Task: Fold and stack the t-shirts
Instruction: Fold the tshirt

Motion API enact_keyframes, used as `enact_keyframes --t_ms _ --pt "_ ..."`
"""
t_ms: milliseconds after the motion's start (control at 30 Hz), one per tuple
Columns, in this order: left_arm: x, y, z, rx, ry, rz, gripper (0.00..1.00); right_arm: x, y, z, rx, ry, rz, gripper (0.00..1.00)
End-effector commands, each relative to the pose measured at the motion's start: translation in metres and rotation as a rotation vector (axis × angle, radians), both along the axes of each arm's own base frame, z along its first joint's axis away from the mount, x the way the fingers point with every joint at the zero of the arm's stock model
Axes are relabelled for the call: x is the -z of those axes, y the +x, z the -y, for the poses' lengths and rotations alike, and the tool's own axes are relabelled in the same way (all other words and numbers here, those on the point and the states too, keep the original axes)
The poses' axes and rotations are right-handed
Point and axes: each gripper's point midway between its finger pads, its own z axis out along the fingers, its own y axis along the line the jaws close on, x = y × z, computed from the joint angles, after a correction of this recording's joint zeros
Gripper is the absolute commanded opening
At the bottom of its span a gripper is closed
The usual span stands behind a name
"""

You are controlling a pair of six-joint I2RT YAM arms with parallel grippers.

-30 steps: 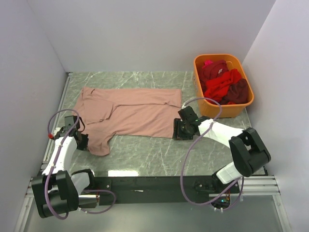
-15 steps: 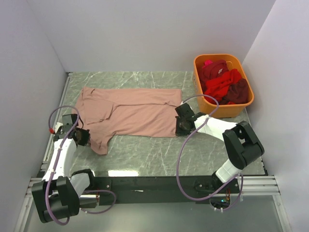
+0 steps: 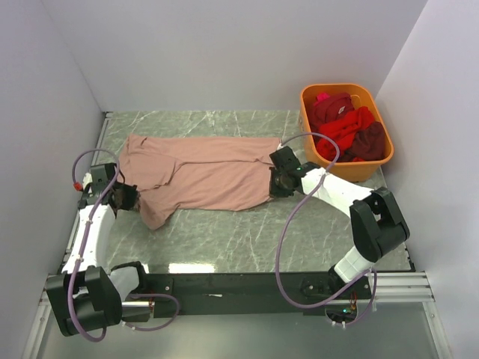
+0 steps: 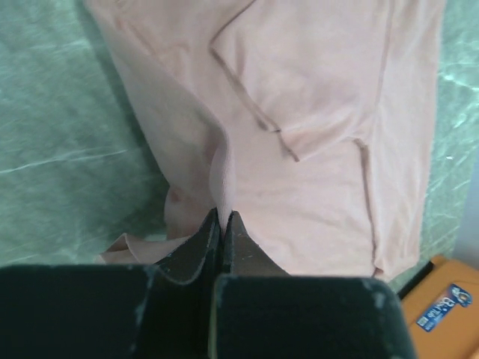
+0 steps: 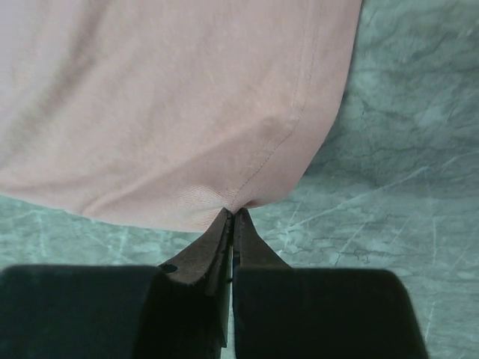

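A large salmon-pink t-shirt lies spread across the green marble table, collar end at the left. My left gripper is shut on a fold of the shirt's near left part, the cloth rising in a ridge between the jaws. My right gripper is shut on the shirt's near right hem corner, lifted a little off the table. More t-shirts, bright red, dark maroon and a bit of magenta, are piled in the orange basket.
The orange basket stands at the back right corner against the right wall. White walls close in the table on three sides. The arms' black base rail runs along the near edge.
My right gripper moved up to the shirt's near right hem corner and shut on it. The left gripper, holding its fold, shifted slightly back and pulled the sleeve area with it.
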Motion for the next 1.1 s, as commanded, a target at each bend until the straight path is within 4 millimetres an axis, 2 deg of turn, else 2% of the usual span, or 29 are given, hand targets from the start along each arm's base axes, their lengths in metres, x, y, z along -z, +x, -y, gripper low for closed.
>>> enact_keyframes --t_ms 0,133,333,600,667,700,867,1000,1067 --pt "-0.035 0.029 -0.001 0.003 -0.007 0.129 0.01 -0.018 0.018 0.004 0.014 -0.007 0.033 0.0" --pt "-0.055 0.046 -0.004 -0.018 -0.013 0.181 0.01 -0.026 0.032 0.005 0.034 0.01 0.043 0.0" --pt "-0.071 0.067 -0.016 -0.062 0.004 0.206 0.01 -0.038 0.05 0.006 0.033 0.018 0.051 0.0" --pt "-0.073 0.102 -0.017 -0.052 -0.022 0.233 0.01 -0.046 0.072 0.014 0.059 0.029 0.05 0.0" --pt "-0.079 0.112 -0.017 -0.044 -0.028 0.265 0.01 -0.047 0.078 0.014 0.063 0.027 0.053 0.0" --pt "-0.075 0.117 -0.018 -0.041 -0.031 0.261 0.01 -0.047 0.08 0.016 0.065 0.025 0.054 0.0" --pt "-0.086 0.137 -0.023 -0.038 -0.019 0.272 0.01 -0.051 0.098 0.016 0.061 0.015 0.066 0.0" --pt "-0.082 0.151 -0.026 -0.037 -0.02 0.262 0.01 -0.05 0.111 0.018 0.071 0.002 0.066 0.0" --pt "-0.087 0.159 -0.034 -0.056 0.01 0.269 0.01 -0.049 0.118 0.02 0.083 0.006 0.064 0.0"
